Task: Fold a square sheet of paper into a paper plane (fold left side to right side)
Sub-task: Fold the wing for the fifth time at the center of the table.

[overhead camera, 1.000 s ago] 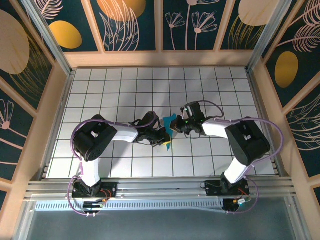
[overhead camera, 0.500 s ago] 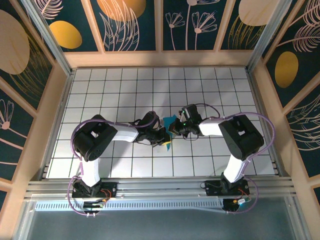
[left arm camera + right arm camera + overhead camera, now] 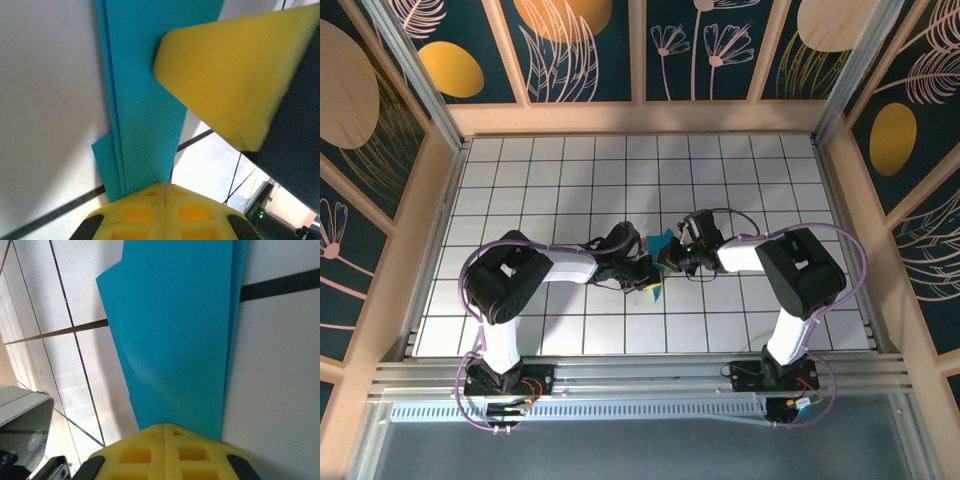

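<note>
The square sheet of paper (image 3: 657, 243) is a folded, creased strip of cyan-blue lying on the white tiles at the table's middle. My left gripper (image 3: 647, 273) is shut, and its yellow tips (image 3: 165, 186) rest on the strip's near end (image 3: 145, 100). From the other side my right gripper (image 3: 669, 257) is also shut, tips (image 3: 165, 426) down on the paper (image 3: 180, 330), where a flap lifts off the tiles. One yellow finger (image 3: 225, 75) of the right gripper reaches over the strip in the left wrist view. No paper shows in either closed seam.
The two arms meet close together over the paper, wrists nearly touching. Wooden walls (image 3: 640, 118) ring the white tiled floor (image 3: 570, 180), with open tiles on all sides. A grey part of the left arm (image 3: 22, 415) sits at the right wrist view's lower left.
My right gripper has slid a little left and nearer onto the paper, its elbow swinging inward. The raised flap sits lower. The left arm has barely moved.
</note>
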`<state>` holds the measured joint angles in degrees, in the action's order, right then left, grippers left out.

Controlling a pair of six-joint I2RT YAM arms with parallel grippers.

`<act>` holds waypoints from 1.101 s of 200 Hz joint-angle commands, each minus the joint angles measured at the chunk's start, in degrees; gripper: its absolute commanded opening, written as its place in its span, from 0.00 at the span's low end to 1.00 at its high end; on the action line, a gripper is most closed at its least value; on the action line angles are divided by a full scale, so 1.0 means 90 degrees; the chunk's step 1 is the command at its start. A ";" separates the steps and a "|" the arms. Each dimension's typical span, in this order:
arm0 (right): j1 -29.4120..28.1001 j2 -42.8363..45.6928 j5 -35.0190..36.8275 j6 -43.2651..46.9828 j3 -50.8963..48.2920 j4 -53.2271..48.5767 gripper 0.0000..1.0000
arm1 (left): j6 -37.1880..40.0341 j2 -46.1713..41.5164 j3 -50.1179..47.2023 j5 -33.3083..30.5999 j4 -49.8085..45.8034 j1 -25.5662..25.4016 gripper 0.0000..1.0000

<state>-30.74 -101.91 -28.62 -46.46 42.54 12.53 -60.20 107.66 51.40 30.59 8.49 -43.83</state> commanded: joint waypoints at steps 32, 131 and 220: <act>-0.0032 -0.0296 0.0402 0.0044 -0.0381 -0.0729 0.00 | 0.0098 -0.0724 0.0419 0.0060 -0.0860 -0.0007 0.06; -0.0032 -0.0288 0.0463 0.0096 -0.0325 -0.0840 0.00 | 0.0056 -0.0377 0.0061 0.0689 -0.0797 -0.0265 0.02; -0.0032 -0.0279 0.0504 0.0127 -0.0312 -0.0899 0.00 | 0.0224 -0.0191 -0.0055 0.0433 -0.1080 -0.0264 0.02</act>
<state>-30.72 -101.82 -28.60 -46.44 41.95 13.58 -58.11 104.77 52.03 35.29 2.74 -46.30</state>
